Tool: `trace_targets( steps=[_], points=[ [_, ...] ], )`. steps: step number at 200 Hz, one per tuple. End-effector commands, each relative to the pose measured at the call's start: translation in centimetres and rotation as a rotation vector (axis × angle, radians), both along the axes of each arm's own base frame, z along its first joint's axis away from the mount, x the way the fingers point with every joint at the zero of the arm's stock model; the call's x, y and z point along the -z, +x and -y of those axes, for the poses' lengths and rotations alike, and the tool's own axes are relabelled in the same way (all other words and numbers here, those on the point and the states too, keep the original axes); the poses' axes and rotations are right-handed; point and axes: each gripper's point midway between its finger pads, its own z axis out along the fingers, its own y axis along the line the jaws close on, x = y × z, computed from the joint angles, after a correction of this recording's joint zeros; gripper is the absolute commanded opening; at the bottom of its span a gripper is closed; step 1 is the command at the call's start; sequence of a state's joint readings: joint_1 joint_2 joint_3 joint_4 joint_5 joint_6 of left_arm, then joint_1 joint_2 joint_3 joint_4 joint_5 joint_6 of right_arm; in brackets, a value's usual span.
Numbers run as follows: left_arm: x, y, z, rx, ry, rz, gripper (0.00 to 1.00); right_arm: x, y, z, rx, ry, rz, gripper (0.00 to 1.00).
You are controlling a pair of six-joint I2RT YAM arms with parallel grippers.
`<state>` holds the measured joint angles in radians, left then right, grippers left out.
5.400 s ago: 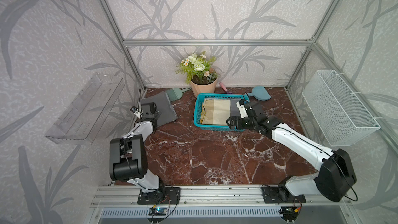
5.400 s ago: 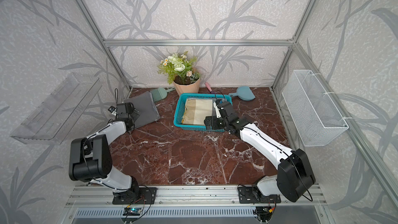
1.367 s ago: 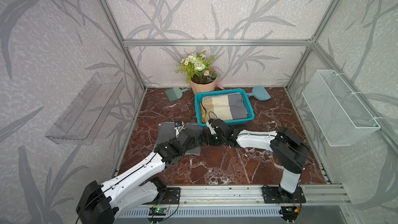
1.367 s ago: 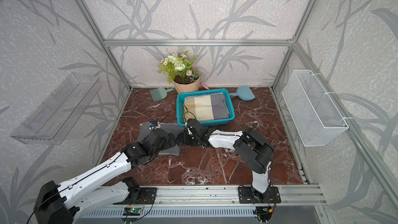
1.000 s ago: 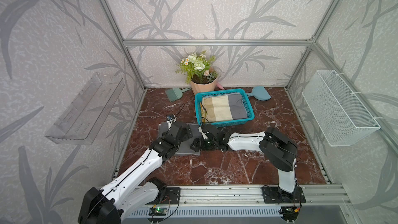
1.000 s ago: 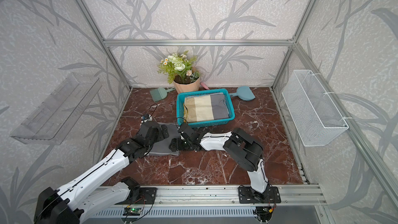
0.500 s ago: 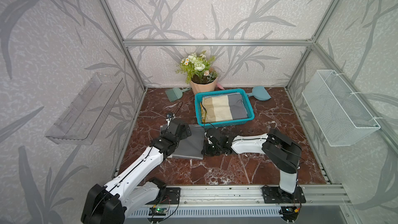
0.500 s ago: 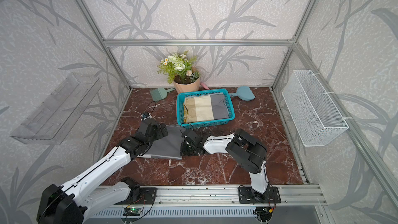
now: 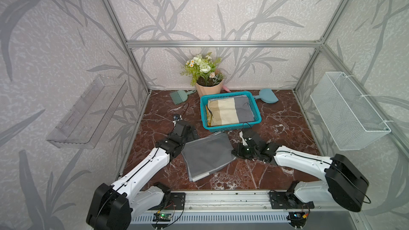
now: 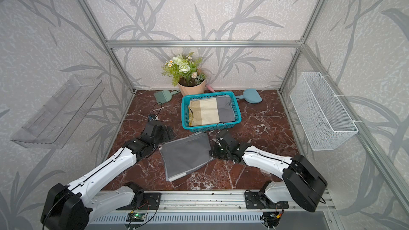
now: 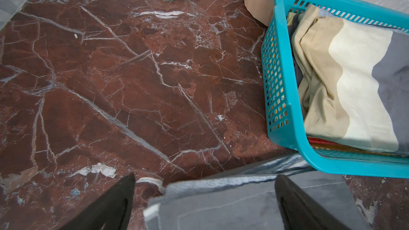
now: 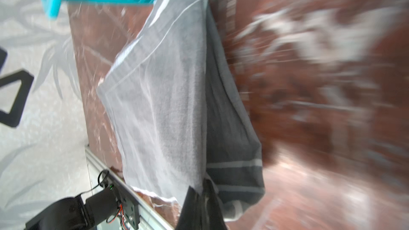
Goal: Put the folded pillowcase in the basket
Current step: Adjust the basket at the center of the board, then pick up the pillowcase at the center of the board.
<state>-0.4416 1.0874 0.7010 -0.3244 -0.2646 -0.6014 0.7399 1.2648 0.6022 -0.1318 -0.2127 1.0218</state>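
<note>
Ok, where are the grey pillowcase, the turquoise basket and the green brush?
grey pillowcase (image 9: 208,153): in a top view, its middle.
turquoise basket (image 11: 354,168): left wrist view, thick rim.
green brush (image 9: 179,97): in a top view, its head.

- The left arm (image 9: 143,167) was extended forward from its base, with the forearm sloped low.
- The left pincer (image 11: 205,177) had its jaws spread fully apart.
- The right arm (image 9: 298,159) reached inward, with the forearm nearly level.
- The right pincer (image 12: 200,192) had its jaws pressed together on an edge of the pillowcase (image 12: 163,98).
</note>
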Motion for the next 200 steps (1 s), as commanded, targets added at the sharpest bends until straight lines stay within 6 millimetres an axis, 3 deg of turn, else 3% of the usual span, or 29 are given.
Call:
trace_targets(
  steps=[1,24,58,62,70,76,86,98,114,129,143,167,200],
  points=[
    [0.2,0.3,0.5,0.021,-0.024,-0.001,1.00,1.6,-1.0,4.5,0.067,-0.108,-0.043,0.00],
    [1.3,0.0,1.2,0.048,-0.049,-0.035,1.00,2.5,-1.5,8.3,0.141,-0.159,-0.073,0.00],
    [3.7,-1.5,3.1,0.142,-0.108,-0.135,1.00,2.6,-2.1,11.5,0.225,-0.188,-0.080,0.00],
    [4.0,-1.8,3.4,0.155,-0.120,-0.151,1.00,2.5,-2.2,11.7,0.231,-0.191,-0.079,0.04],
    [4.7,-2.5,4.0,0.183,-0.154,-0.177,1.00,2.4,-2.2,12.0,0.236,-0.192,-0.076,0.27],
    [5.1,-3.1,4.7,0.206,-0.189,-0.191,1.00,2.2,-2.1,12.0,0.237,-0.188,-0.069,0.43],
    [5.9,-4.2,5.7,0.243,-0.250,-0.216,1.00,1.8,-1.8,12.0,0.233,-0.183,-0.052,0.53],
    [6.8,-5.5,7.1,0.283,-0.318,-0.243,1.00,1.2,-1.2,12.0,0.228,-0.181,-0.028,0.72],
    [7.8,-7.2,8.8,0.336,-0.397,-0.286,1.00,0.6,-0.1,11.4,0.198,-0.167,0.007,0.78],
    [8.0,-8.4,10.6,0.378,-0.444,-0.297,1.00,0.7,1.1,10.8,0.167,-0.146,0.007,0.94],
    [8.1,-9.2,11.9,0.401,-0.465,-0.291,1.00,1.2,2.2,9.9,0.127,-0.122,-0.004,1.00],
    [8.0,-10.0,14.0,0.442,-0.555,-0.297,1.00,1.8,3.5,8.4,0.033,-0.111,-0.017,0.99],
    [8.5,-10.2,14.1,0.432,-0.540,-0.300,1.00,3.2,4.6,7.0,-0.031,-0.081,-0.028,0.99]
  ],
)
